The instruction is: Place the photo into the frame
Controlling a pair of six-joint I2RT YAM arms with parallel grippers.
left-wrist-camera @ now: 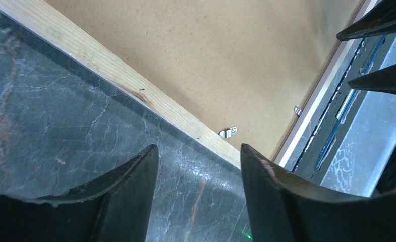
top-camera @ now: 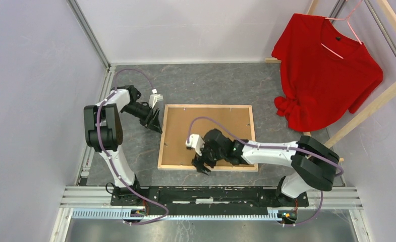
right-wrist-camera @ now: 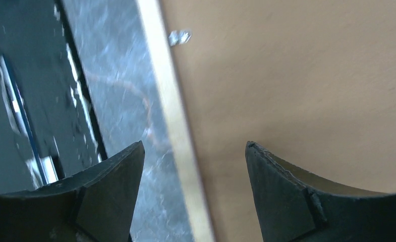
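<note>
The frame [top-camera: 206, 106] lies flat on the dark table with its bare light-wood reverse up. A plain brown hardboard sheet [top-camera: 211, 128] fills it. The photo is hidden. My left gripper [top-camera: 157, 124] is open and empty, just outside the frame's left rail. In the left wrist view, the gripper [left-wrist-camera: 200, 151] hovers over the table beside the rail [left-wrist-camera: 135, 88] and a small metal clip [left-wrist-camera: 227, 132]. My right gripper [top-camera: 202, 167] is open and empty above the frame's near rail. In the right wrist view, the gripper [right-wrist-camera: 194, 146] straddles the rail [right-wrist-camera: 170, 101], one finger over the hardboard [right-wrist-camera: 296, 75].
A red shirt [top-camera: 327, 70] hangs on a bare-wood rack [top-camera: 372, 101] at the back right. A metal mounting rail [top-camera: 211, 194] runs along the near edge. Grey walls close in the left and back sides.
</note>
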